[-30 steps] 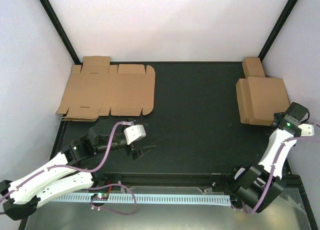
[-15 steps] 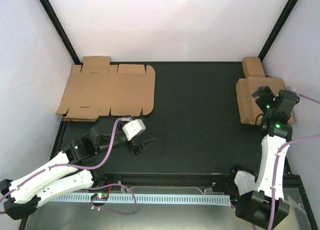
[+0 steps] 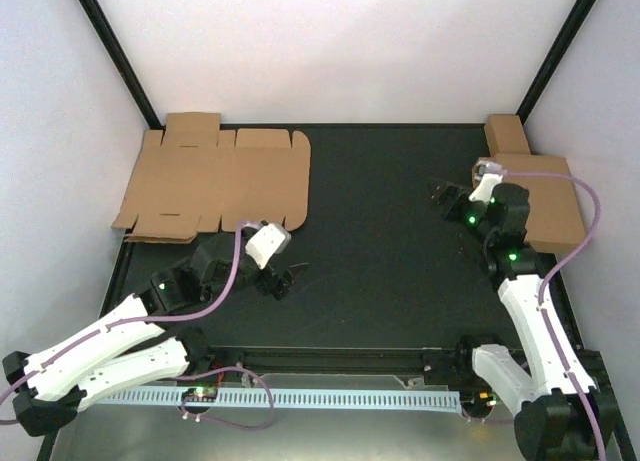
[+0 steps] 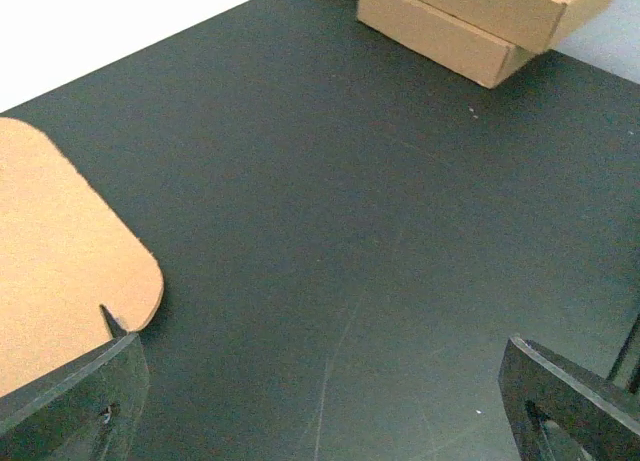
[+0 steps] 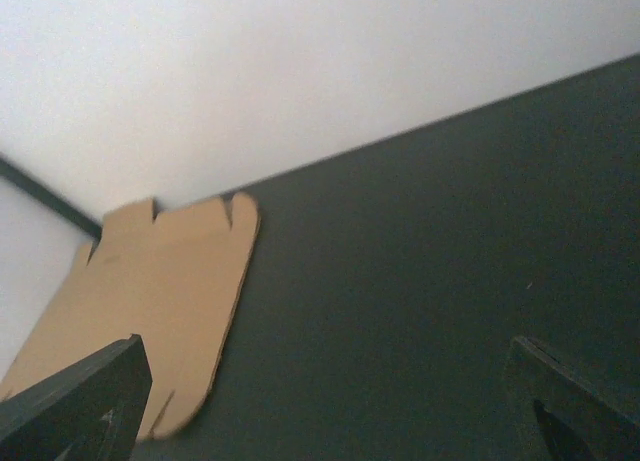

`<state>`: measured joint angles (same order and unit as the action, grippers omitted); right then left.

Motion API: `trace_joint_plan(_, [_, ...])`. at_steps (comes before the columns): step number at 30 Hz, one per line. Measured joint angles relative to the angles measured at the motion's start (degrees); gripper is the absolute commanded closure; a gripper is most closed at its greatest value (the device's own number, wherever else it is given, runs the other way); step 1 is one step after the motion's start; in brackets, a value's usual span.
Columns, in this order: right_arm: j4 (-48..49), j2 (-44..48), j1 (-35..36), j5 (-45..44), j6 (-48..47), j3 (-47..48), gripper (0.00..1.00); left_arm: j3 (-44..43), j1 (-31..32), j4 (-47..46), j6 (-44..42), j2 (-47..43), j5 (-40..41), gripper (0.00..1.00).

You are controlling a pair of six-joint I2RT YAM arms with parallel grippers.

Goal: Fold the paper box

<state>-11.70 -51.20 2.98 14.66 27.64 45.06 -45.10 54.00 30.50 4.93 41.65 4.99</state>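
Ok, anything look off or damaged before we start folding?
Nothing damaged or spilled. The paper box lies flat and unfolded in the far-left corner; its near-left corner pokes slightly past the edge of the table.

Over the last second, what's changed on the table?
The right claw swung leftward from the right edge, past the folded boxes, and now faces the sheet. The left claw edged slightly toward the sheet. Nothing was grabbed or released; both claws are open and empty. Sheet and boxes stayed put.
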Motion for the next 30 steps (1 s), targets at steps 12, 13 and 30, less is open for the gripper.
trace_joint_plan(12, [12.04, 1.75, 2.54, 11.37, -0.66, -15.61, 0.0, 0.24, -0.81, 0.66, 8.63, -1.49, 3.87, 0.01])
trace_joint_plan(13, [13.31, 1.79, 2.64, 11.63, -0.76, -16.59, 0.0, 0.39, -0.81, 0.76, 9.22, -1.38, 3.89, 0.01])
trace_joint_plan(30, [26.86, -2.12, 6.73, 11.37, -3.69, -25.09, 0.0, 3.23, -11.23, 1.36, 18.29, 3.34, 1.81, 0.01])
